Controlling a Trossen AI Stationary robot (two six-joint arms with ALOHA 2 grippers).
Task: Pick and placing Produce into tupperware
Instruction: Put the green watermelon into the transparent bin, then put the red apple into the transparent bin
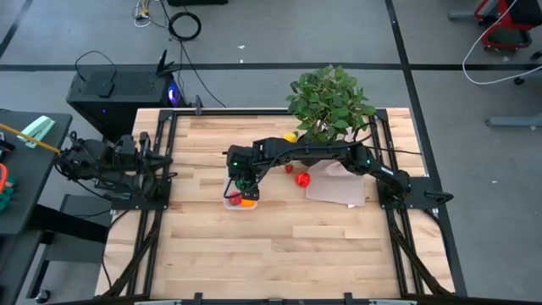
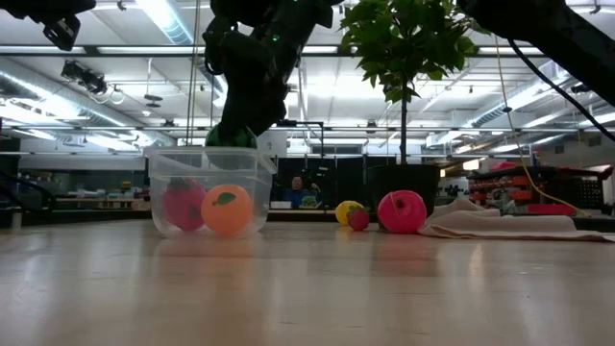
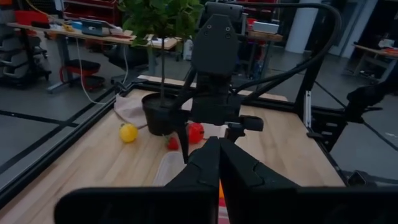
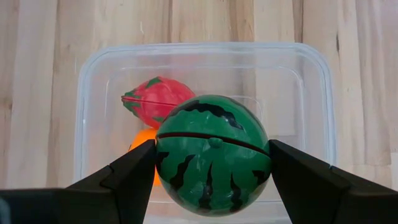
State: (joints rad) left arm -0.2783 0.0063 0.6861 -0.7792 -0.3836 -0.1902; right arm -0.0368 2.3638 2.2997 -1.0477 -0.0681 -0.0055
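Observation:
The clear tupperware (image 4: 205,50) stands left of the table's middle (image 1: 241,200). A red-pink fruit (image 4: 155,99) and an orange fruit (image 2: 227,210) lie in it. My right gripper (image 4: 212,177) reaches over it and is shut on a green striped watermelon (image 4: 212,154), which hangs over the open top (image 2: 231,137). My left gripper (image 3: 219,165) waits shut and level at the table's left edge (image 1: 161,174), with nothing between its fingers. My right gripper pinches the watermelon between its two fingers at two opposite sides (image 4: 163,163), about at the ball's widest part. The fingers (image 4: 134,171) slant down from the table's right side. The watermelon is lifted clear, over the fruit in the tupperware.
A potted plant (image 1: 330,102) stands at the back middle, with a yellow fruit (image 1: 290,136) beside it. A small red fruit (image 1: 288,168) and a larger red one (image 1: 302,179) lie right of the tupperware, next to a beige cloth (image 1: 337,186). The near half of the table is bare wood.

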